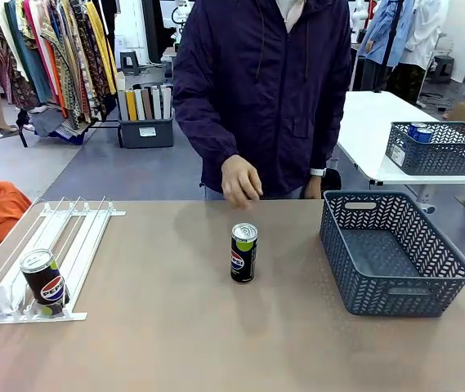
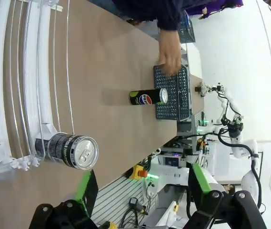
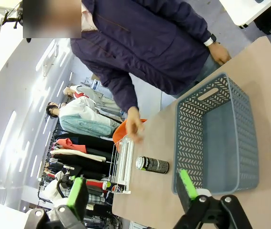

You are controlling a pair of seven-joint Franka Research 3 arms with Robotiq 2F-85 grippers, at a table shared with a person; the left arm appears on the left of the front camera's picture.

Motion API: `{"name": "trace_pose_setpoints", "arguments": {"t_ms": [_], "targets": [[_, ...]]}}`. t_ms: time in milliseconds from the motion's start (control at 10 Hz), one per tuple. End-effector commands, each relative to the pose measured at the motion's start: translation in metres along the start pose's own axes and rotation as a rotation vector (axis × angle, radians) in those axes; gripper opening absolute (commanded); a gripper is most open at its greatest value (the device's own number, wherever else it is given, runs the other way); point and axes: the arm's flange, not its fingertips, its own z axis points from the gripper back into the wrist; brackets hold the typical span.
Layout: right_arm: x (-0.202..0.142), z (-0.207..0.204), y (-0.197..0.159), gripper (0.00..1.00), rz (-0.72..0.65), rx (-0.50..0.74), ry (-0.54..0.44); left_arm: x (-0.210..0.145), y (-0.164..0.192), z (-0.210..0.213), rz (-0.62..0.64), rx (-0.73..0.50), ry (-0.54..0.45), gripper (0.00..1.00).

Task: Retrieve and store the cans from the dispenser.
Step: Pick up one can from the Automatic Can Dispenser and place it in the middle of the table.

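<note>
A dark Pepsi can [image 1: 44,282] leans at the low end of the white wire dispenser [image 1: 77,224] at the table's left, against the stoppers. A second Pepsi can [image 1: 243,252] stands upright mid-table, below the person's hand [image 1: 240,181]. In the left wrist view my left gripper [image 2: 142,191] is open above the table's near edge, with the dispenser's can [image 2: 71,150] just ahead of its left finger and the other can [image 2: 148,97] farther off. My right gripper [image 3: 133,191] is open and empty, high up off the table's near side, with the mid-table can [image 3: 152,164] ahead of it.
An empty dark grey lattice basket [image 1: 391,253] sits on the table's right side, also seen from the wrists [image 2: 172,93] [image 3: 216,138]. A person in a dark jacket stands at the far edge. Another basket [image 1: 440,147] rests on a white table behind.
</note>
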Motion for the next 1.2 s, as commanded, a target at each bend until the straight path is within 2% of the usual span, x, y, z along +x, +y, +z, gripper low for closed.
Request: {"name": "trace_pose_setpoints", "arguments": {"t_ms": [0,300,400,600,700,800,900,1100], "targets": [[0.003,-0.002,0.001,1.00,0.025,0.026,-0.017,-0.002,0.000,0.003,0.008,-0.002,0.013,1.00],[0.003,-0.002,0.001,1.00,0.025,0.026,-0.017,0.000,0.000,0.000,0.000,0.000,0.000,1.00],[0.003,-0.002,0.001,1.00,0.025,0.026,-0.017,-0.001,-0.017,-0.003,0.005,0.137,0.024,1.00],[0.003,-0.002,0.001,1.00,0.025,0.026,-0.017,-0.014,-0.059,-0.010,0.087,0.570,0.120,1.00],[0.003,-0.002,0.001,1.00,0.025,0.026,-0.017,-0.019,-0.073,-0.021,0.084,0.757,0.154,1.00],[0.003,-0.002,0.001,1.00,0.025,0.026,-0.017,-0.023,-0.084,-0.038,0.086,0.887,0.172,1.00],[0.003,-0.002,0.001,1.00,0.025,0.026,-0.017,-0.025,-0.093,-0.058,0.059,0.936,0.206,1.00],[0.003,-0.002,0.001,1.00,0.025,0.026,-0.017,-0.020,-0.109,-0.110,0.096,1.055,0.145,1.00]]}}
